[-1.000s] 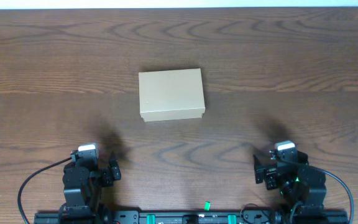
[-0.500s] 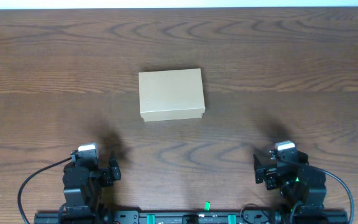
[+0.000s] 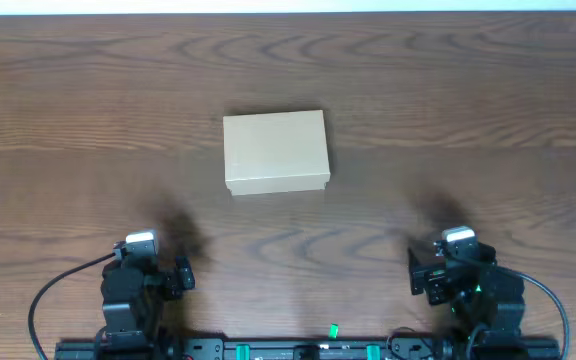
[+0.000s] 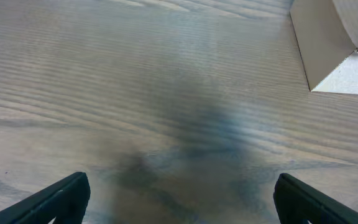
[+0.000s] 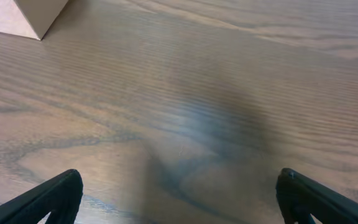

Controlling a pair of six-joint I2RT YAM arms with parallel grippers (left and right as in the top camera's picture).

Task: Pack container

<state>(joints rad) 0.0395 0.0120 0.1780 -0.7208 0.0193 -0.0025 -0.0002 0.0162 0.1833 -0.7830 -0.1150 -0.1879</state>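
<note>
While the left gripper (image 4: 179, 210) and right gripper (image 5: 179, 210) sit released and empty, the closed cardboard box (image 3: 275, 152), long axis 9-to-3, lies mid-table (image 3: 488, 100), at 1 o'clock from the nearer left gripper and 10 o'clock from the right.

The container (image 3: 275, 151) is a small, plain tan cardboard box, rectangular, with its lid closed flat. It rests squarely on the wooden surface (image 3: 468, 100), near the middle and slightly left, well apart from both arms.
</note>
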